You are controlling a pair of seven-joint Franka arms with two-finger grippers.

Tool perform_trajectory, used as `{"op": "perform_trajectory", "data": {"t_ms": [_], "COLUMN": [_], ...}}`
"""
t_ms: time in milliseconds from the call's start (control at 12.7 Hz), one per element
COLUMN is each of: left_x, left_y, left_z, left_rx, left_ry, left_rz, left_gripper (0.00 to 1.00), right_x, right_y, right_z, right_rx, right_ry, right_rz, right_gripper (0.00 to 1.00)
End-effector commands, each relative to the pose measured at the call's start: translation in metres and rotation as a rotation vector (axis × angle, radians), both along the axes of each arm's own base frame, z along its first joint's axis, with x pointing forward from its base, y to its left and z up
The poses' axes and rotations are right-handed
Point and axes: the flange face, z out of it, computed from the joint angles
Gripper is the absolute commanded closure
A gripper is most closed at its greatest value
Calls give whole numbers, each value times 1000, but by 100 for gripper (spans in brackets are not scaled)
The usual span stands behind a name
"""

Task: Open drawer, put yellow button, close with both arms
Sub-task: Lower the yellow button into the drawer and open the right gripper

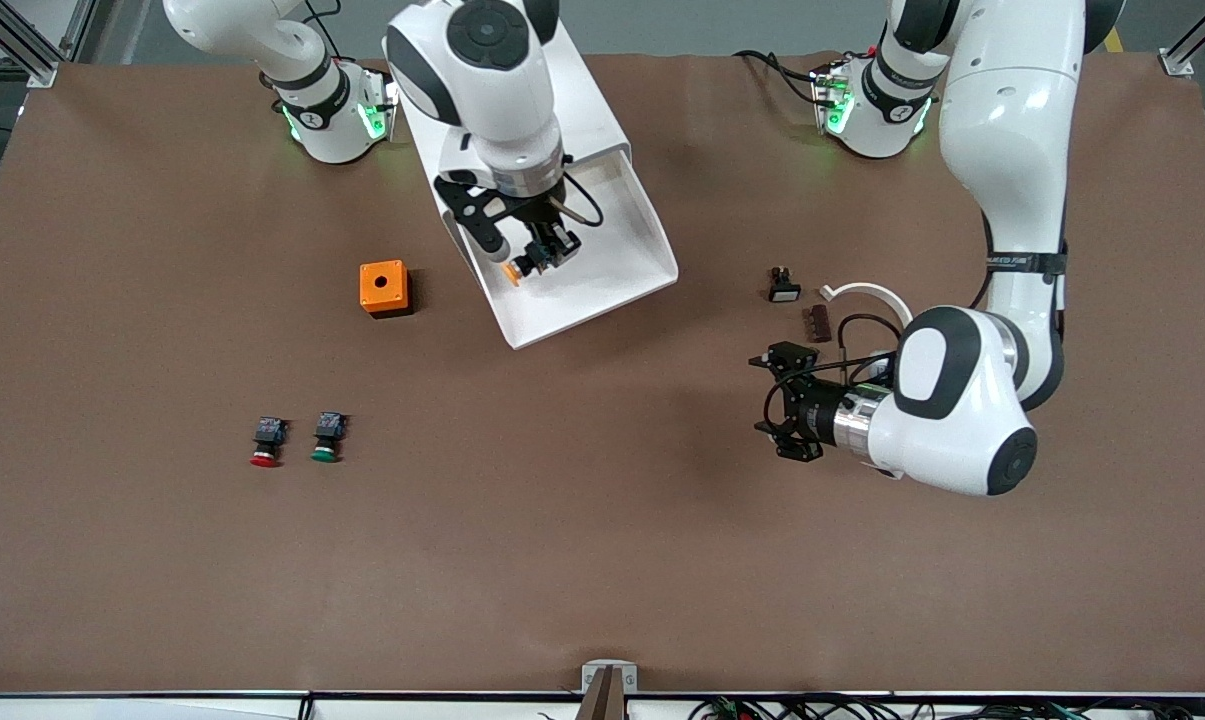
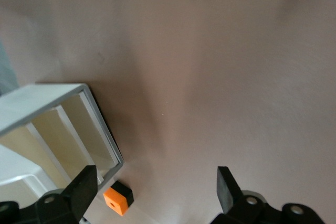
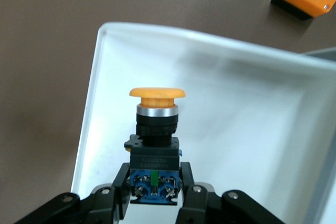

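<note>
The top drawer (image 1: 617, 275) is pulled out of the white cabinet (image 1: 587, 95), a shallow white tray. My right gripper (image 1: 542, 252) hangs over the drawer's front part and is shut on the yellow button (image 1: 520, 266). In the right wrist view the fingers (image 3: 120, 182) clamp the button's blue-and-black body (image 3: 155, 153), cap pointing away, just above the drawer floor (image 3: 241, 129). My left gripper (image 1: 764, 397) is open and empty over bare table toward the left arm's end, aimed at the cabinet. Its wrist view shows its wide-apart fingers (image 2: 84, 186) and the cabinet (image 2: 50, 97).
An orange box (image 1: 383, 288) sits beside the drawer toward the right arm's end; it also shows in the left wrist view (image 2: 117, 199). A red-capped button (image 1: 266, 442) and a green-capped button (image 1: 327, 437) lie nearer the camera. Small parts (image 1: 784, 286) lie near the left gripper.
</note>
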Motion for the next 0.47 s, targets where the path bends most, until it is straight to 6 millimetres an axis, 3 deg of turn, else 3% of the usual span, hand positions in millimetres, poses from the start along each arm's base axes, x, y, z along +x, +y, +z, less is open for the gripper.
{"op": "perform_trajectory", "data": {"t_ms": [0,157,236,315,393], "left_x": [-4,-10,-12,-13,-15], "left_y": [9,10,9,9,8], "left_z": [45,71,80,79,81], "left_rx": [-20,-25,-18,-11,-15], "left_ry": [-107,-215,-248,-263,-286], "left_rz": [-95,-249,-297,-337,-386], "left_gripper": [0,0,0,0,0], "right_x": [8,12,13,14,14], "right_y": [28,36,38,38,39], "right_z": [-9,-16,-17,-20,-21], "right_rx": [-20,-21,-19,-23,-24], "right_ry": [-24,-22,-21,-18,-19], "right_rz": [-42,-65,-85,-97,-103], "right_gripper": [100,100,76,1,0]}}
